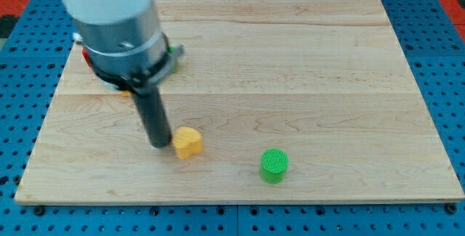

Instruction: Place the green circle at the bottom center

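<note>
The green circle [275, 165] is a short green cylinder standing on the wooden board [290, 62], a little to the right of the centre near the view's bottom edge. My tip [159, 144] is the lower end of the dark rod, well to the left of the green circle and slightly higher in the view. The tip is right beside a yellow heart-shaped block [188, 142], at its left side, touching or nearly so.
The arm's grey body [116, 18] covers the board's upper left. Bits of red [85, 54], green [175, 50] and orange [126, 91] blocks peek out from behind it; their shapes are hidden. A blue pegboard [443, 62] surrounds the board.
</note>
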`<state>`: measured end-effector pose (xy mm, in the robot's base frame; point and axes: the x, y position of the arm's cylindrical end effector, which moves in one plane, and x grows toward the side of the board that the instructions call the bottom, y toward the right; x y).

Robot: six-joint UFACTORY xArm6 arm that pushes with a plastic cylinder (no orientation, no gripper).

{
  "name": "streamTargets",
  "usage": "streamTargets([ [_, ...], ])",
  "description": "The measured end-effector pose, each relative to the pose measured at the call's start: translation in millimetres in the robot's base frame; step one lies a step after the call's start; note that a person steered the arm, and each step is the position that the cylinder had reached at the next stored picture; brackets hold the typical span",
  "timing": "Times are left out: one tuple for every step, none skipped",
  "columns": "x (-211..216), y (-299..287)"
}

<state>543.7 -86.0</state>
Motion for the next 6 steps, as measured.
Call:
streamTargets([
  [-1.4,18.4],
  [-44.6,52.9],
  [-33.7,126.6],
  [7.0,198.9],
  [71.0,192.6],
  [57.0,155.3],
])
